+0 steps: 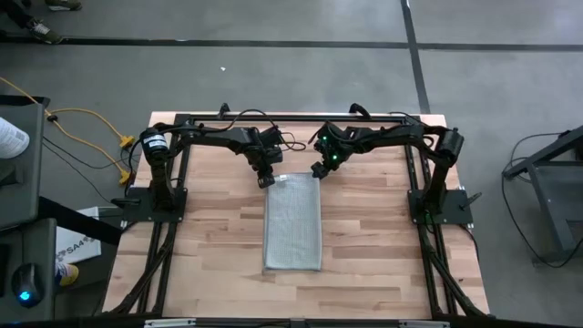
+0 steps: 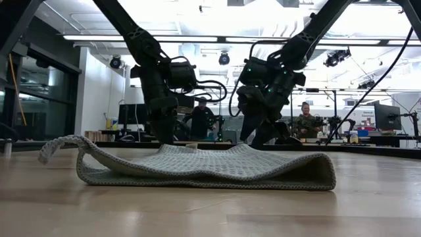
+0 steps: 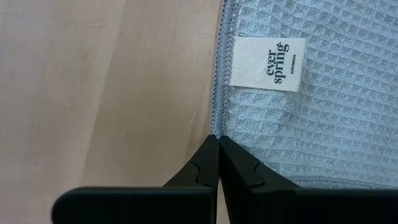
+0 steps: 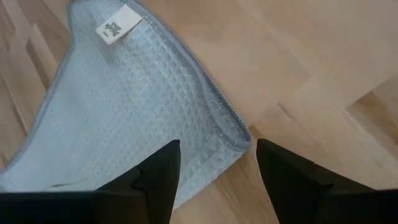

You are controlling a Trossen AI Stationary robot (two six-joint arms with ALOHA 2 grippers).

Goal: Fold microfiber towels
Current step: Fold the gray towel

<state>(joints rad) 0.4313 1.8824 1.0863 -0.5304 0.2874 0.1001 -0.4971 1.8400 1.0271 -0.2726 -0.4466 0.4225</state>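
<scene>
While both dark arms reach in from the left and right sides of the bench [image 1: 383, 273], the grey-blue towel [image 1: 292, 223] lies folded into a long strip at the bench's middle, running from near the far edge toward the near edge. The left gripper [image 1: 267, 180] points down at the towel's far left corner, its fingers pressed together on the stitched hem, close to the white tag [image 3: 267, 65]. The right gripper [image 1: 319, 170] hangs just above the far right corner, fingers spread wide and holding nothing; that corner lies on the wood between them.
</scene>
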